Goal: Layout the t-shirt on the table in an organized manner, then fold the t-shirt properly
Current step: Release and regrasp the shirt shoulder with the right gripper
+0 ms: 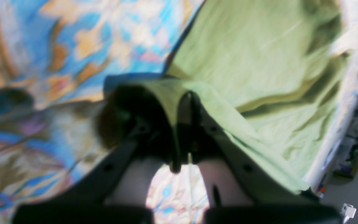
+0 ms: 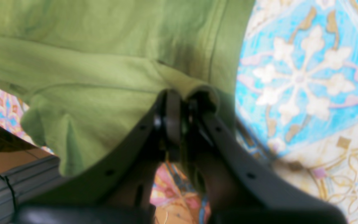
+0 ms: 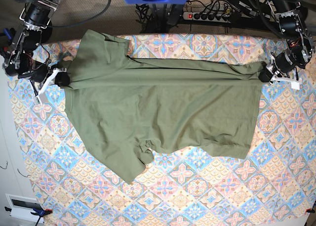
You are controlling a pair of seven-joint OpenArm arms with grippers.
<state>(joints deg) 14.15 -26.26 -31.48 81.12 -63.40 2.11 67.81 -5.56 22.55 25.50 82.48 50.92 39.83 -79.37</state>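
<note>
**Olive shirt stretched between two pinching grippers**

The plain olive-green short-sleeved cotton t-shirt (image 3: 158,107) lies wrinkled across the upper half of the large table (image 3: 207,191) with its blue, pink and beige diamond-tile cloth; its upper edge runs as a taut fold from one gripper to the other.

The base view alone shows the whole garment, one sleeve bunched at the lower hem and another flap up by the far edge; the left wrist view, blurred, shows the left gripper (image 1: 189,102) with its black jaws nearly together, green cloth draped over and between them; the right wrist view shows the right gripper (image 2: 180,107) clenched on a rolled fold of the shirt.

Outward of the left gripper the table edge lies close; outward of the right gripper the cloth also ends near; below both, toward the near edge, bare patterned cloth spreads wide.

Beyond the far edge sit a power strip (image 3: 210,16) and tangled black cables (image 3: 163,11).
</note>
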